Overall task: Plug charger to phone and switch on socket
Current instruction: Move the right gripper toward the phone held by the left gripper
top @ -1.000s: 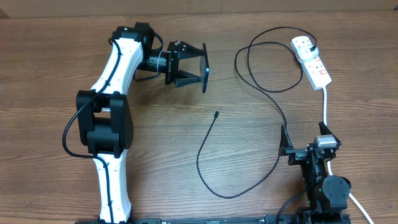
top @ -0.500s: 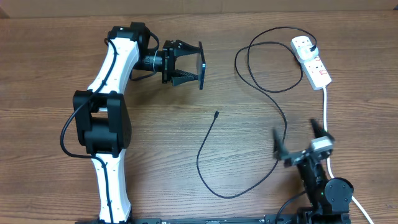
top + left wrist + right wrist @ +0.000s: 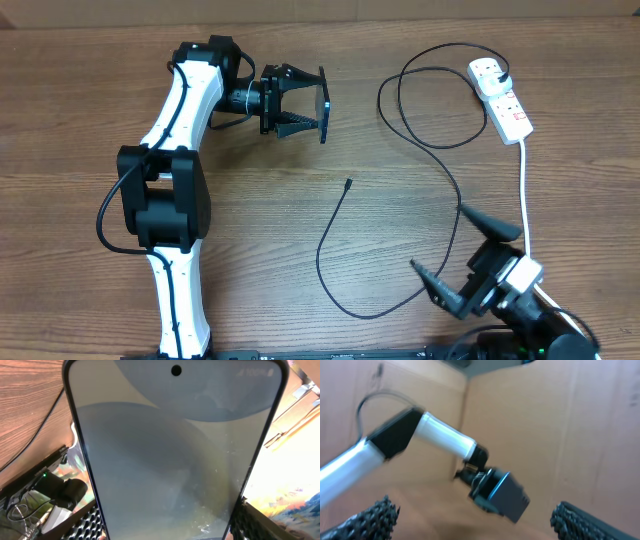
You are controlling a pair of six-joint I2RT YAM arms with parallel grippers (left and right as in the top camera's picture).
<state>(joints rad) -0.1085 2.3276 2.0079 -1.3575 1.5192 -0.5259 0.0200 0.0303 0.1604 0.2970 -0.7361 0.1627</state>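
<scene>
The left gripper (image 3: 312, 104) is clamped on the phone (image 3: 326, 98), at the far side of the bench (image 3: 250, 220), left of centre. From overhead the phone shows only as a thin dark sliver running near to far. Its long axis stands roughly upright, and its screen faces left, back toward the gripper.

In the left wrist view the screen (image 3: 175, 460) fills the picture. The pads (image 3: 85, 525) press on its two long edges, and the end with the camera hole is on the bench side of that view.

The charger (image 3: 330, 235) lies loose on the bench, and its connector tip (image 3: 347, 183) points far and slightly right. The tip lies near and just right of the phone, apart from it. The cable curves toward the near edge, then swings right and far in a large loop to its plug (image 3: 503, 75) in the socket (image 3: 505, 100). The socket lies at the far right with its long axis running near to far.

The right gripper (image 3: 462, 255) is at the near right with its fingers spread wide and nothing between them. The cable passes just beside it, and the tip is well to its left. The right wrist view is blurred, but it shows the phone (image 3: 500, 492) across the bench.
</scene>
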